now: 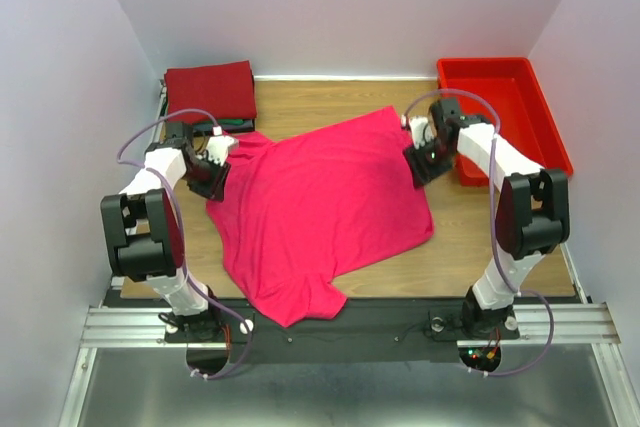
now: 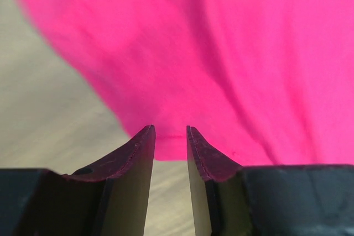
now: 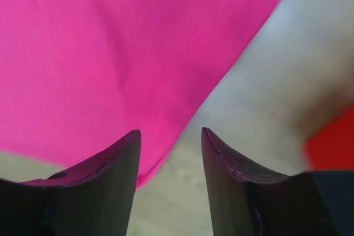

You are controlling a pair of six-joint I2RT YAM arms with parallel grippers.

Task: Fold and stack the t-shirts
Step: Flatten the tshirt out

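The pink t-shirt (image 1: pixel 320 207) is spread on the worktop (image 1: pixel 480 247), reaching its near edge. At its sides the left end effector (image 2: pixel 170 131) and the right end effector (image 3: pixel 170 134) are seen with fingers apart, nothing clamped. A folded dark red t-shirt (image 1: pixel 210 89) is laid at the far left.

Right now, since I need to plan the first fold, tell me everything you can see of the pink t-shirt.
The pink t-shirt is bright magenta, soft cotton by its look. It is spread open and unfolded, slightly wrinkled, and lies askew across the wooden table. Its near end reaches over the front edge. The left claw and right claw are open at its left and right edges, gripping nothing.
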